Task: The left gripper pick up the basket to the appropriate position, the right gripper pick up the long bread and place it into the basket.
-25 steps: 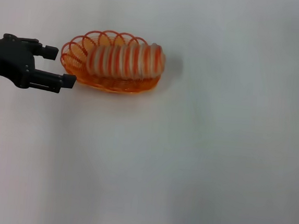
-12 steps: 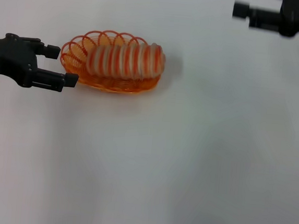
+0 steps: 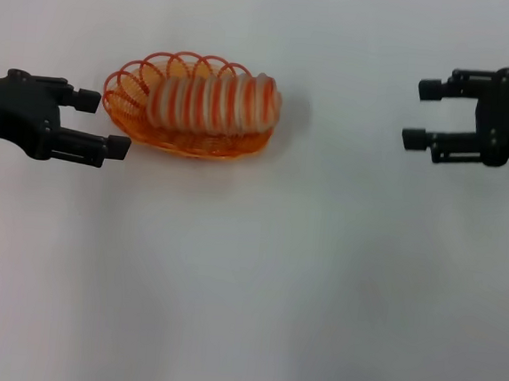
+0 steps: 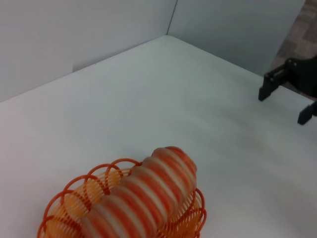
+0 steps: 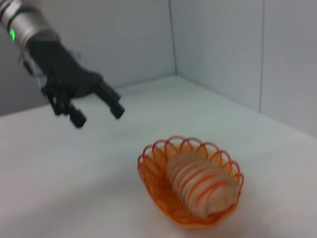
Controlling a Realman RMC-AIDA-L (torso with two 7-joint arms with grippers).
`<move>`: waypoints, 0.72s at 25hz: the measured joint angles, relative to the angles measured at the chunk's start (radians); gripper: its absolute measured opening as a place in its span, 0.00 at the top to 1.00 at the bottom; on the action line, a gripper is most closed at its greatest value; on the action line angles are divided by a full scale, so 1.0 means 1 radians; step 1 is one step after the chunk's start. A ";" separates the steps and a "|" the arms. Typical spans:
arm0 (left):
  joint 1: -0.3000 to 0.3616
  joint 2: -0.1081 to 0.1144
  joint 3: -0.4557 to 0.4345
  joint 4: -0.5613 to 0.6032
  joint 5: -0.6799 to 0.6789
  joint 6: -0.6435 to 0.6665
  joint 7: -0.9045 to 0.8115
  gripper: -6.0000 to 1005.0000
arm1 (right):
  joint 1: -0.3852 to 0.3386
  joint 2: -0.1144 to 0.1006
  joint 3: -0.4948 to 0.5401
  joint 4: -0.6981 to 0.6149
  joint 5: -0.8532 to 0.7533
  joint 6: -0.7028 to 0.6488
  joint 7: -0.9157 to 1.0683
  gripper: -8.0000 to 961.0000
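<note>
The long bread (image 3: pixel 214 100) already lies inside the basket (image 3: pixel 128 108), tilted so its far-right end rides up over the rim while the other end sits low in the wire. Basket and loaf rest on the white table (image 3: pixel 256 280) at about ten o'clock from the middle of the head view.

Nearest to the basket is the left gripper (image 3: pixel 103 125), just off the rim's nine o'clock end. Its fingers are spread and hold nothing — one tip sits level with the rim's upper loops, the other by the base, and neither can be seen to touch the wire.

Farther off, at about two o'clock, the right gripper (image 3: pixel 418 113) hangs well apart from the basket, fingers parted and empty, pointing back toward it.

Judging from this, the placing looks done and what remains is a clean withdrawal. The left arm would do best to back straight out along nine o'clock, fingers kept wide, so no tip snags a scalloped loop and drags the basket. The overhanging loaf could roll if the basket is jolted — slow, level moves suit.
</note>
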 joint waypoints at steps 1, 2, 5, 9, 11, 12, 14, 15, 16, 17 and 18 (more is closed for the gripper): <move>0.002 0.000 -0.001 0.000 0.000 0.000 0.000 0.12 | -0.001 0.002 0.000 0.000 -0.016 0.001 -0.015 0.19; 0.002 0.001 -0.001 0.000 0.003 0.000 0.000 0.12 | -0.001 0.004 0.000 0.001 -0.034 0.004 -0.028 0.19; 0.006 0.004 -0.001 -0.004 0.012 0.002 -0.003 0.12 | 0.004 0.008 -0.001 0.002 -0.085 0.015 -0.043 0.19; 0.022 0.013 -0.003 -0.014 0.013 -0.005 0.000 0.12 | 0.006 0.007 -0.002 0.002 -0.114 0.018 -0.043 0.19; 0.030 0.019 -0.003 -0.029 0.013 -0.009 0.002 0.12 | 0.005 0.006 -0.002 0.002 -0.117 0.017 -0.043 0.19; 0.032 0.021 -0.004 -0.035 0.014 -0.011 0.004 0.12 | 0.004 0.005 -0.002 0.002 -0.117 0.017 -0.043 0.19; 0.037 0.022 -0.005 -0.043 0.014 -0.016 0.009 0.12 | -0.004 0.009 -0.001 0.002 -0.118 0.021 -0.044 0.19; 0.039 0.021 -0.006 -0.046 0.014 -0.019 0.013 0.12 | -0.007 0.011 0.001 0.002 -0.118 0.025 -0.046 0.19; 0.040 0.021 -0.007 -0.049 0.014 -0.022 0.017 0.12 | -0.007 0.011 0.001 0.002 -0.118 0.025 -0.046 0.19; 0.041 0.020 -0.009 -0.053 0.014 -0.025 0.021 0.12 | -0.011 0.015 0.004 0.003 -0.118 0.030 -0.049 0.19; 0.042 0.020 -0.011 -0.058 0.014 -0.028 0.025 0.12 | -0.016 0.018 0.006 0.003 -0.118 0.035 -0.055 0.19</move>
